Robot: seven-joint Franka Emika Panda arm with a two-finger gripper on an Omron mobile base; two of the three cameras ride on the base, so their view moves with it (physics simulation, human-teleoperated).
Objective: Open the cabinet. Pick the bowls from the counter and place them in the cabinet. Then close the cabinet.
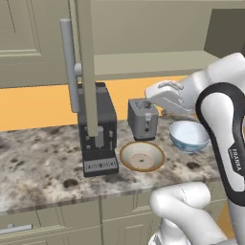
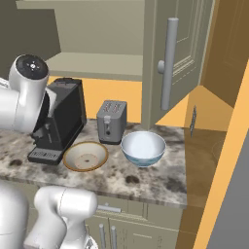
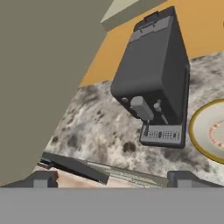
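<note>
Both bowls (image 2: 143, 147) sit below the raised, empty claw (image 3: 111, 179).

The worktop (image 1: 43, 158) was speckled grey-brown; one bowl (image 1: 141, 156) tan with cream inside, the other bowl (image 1: 188, 136) white and pale-blue.

The cabinet (image 2: 175, 63) stands open above the counter (image 1: 43, 165), where the tan bowl (image 1: 141, 156) and white-blue bowl (image 1: 188, 136) sit upright.
</note>
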